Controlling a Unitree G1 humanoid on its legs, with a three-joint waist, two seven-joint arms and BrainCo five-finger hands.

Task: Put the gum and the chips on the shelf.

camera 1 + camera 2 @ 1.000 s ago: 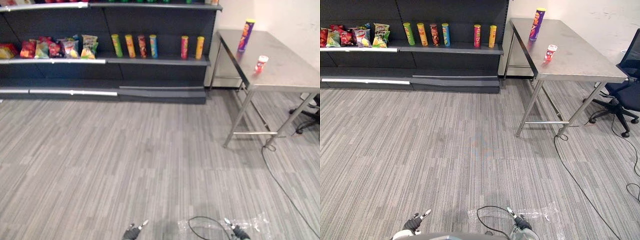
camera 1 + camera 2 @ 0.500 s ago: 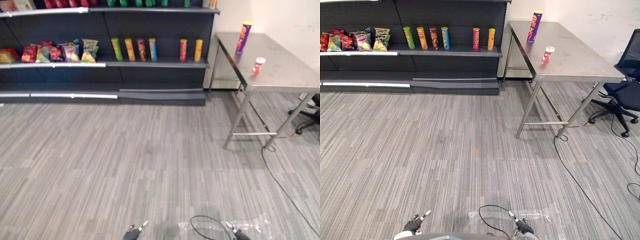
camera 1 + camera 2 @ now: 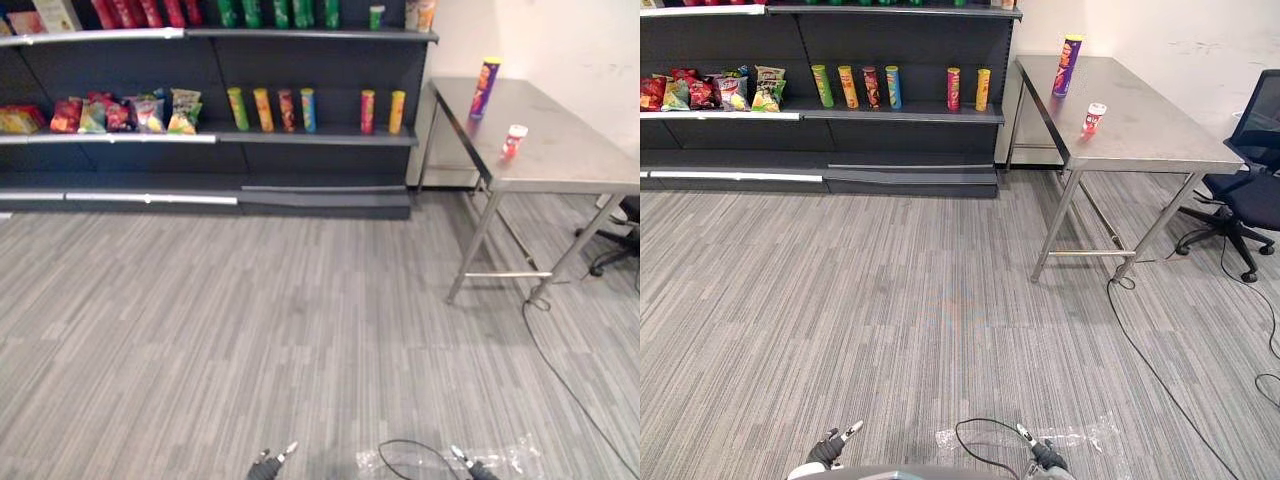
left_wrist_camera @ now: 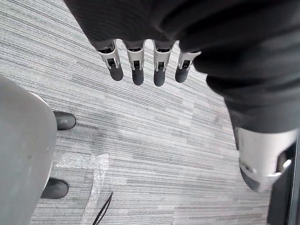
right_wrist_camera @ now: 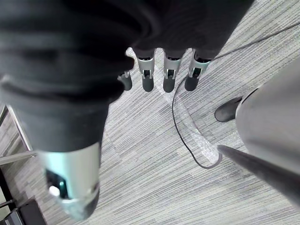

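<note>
A tall purple chips can (image 3: 485,88) stands at the far end of a steel table (image 3: 570,150) on the right. A small red and white gum tub (image 3: 514,141) sits nearer along the same table. The dark shelf (image 3: 300,135) runs along the far wall to the left of the table. My left hand (image 3: 266,465) and right hand (image 3: 470,467) hang low at the bottom edge, far from the table. In the wrist views the left fingers (image 4: 137,65) and the right fingers (image 5: 159,75) are straight over the carpet and hold nothing.
The shelf's middle board carries several upright chip cans (image 3: 300,108) and snack bags (image 3: 120,112). A black office chair (image 3: 1245,190) stands right of the table. A clear plastic sheet (image 3: 500,455) lies on the grey carpet by my right hand.
The whole picture has slid downward, so the camera has tilted up and the top shelf board has come into view. The things themselves stay put, and both hands still hang low.
</note>
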